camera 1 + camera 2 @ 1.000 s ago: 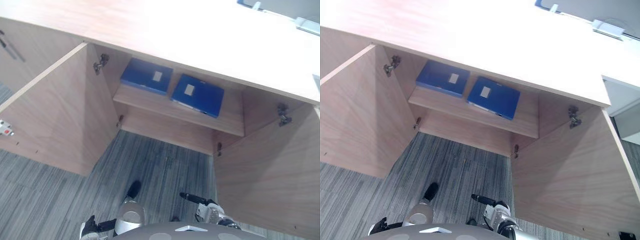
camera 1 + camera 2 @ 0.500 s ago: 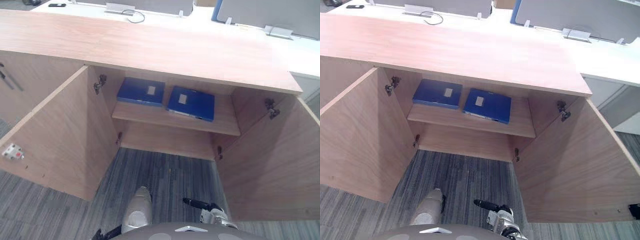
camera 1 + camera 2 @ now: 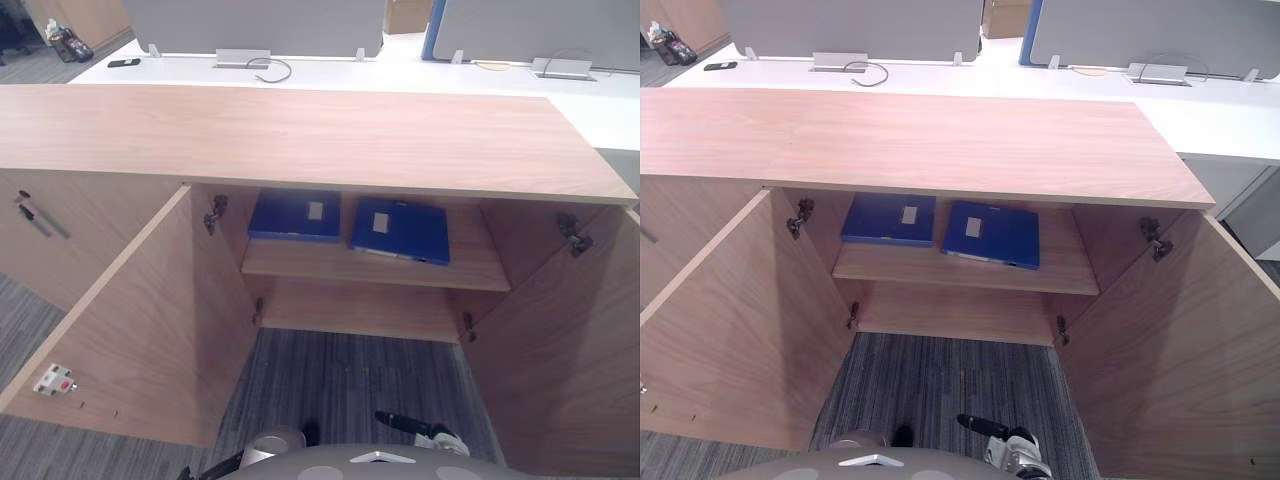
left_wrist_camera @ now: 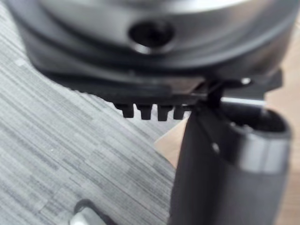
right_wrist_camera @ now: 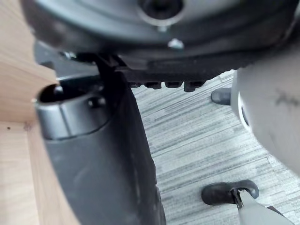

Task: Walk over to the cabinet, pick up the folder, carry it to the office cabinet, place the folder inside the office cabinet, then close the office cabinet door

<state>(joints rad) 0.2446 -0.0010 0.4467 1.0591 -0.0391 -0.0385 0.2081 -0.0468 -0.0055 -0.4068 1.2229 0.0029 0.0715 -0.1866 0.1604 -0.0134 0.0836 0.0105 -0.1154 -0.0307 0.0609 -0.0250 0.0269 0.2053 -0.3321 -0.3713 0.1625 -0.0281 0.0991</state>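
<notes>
A white desk point(image 3: 1240, 112) is seen at the back, lined with grey divider panels point(image 3: 850, 25). A looped dark cable point(image 3: 872, 72) and a small black gadget point(image 3: 720, 66) are left lying on it. Grey striped carpet point(image 3: 940, 385) is laid underfoot.

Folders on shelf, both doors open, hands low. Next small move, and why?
Probably raise the right hand to the right door and start swinging it shut. The two blue folders lie flat on the shelf, the right hand and the left hand hang low holding nothing, and the left door stands wide open too.
</notes>
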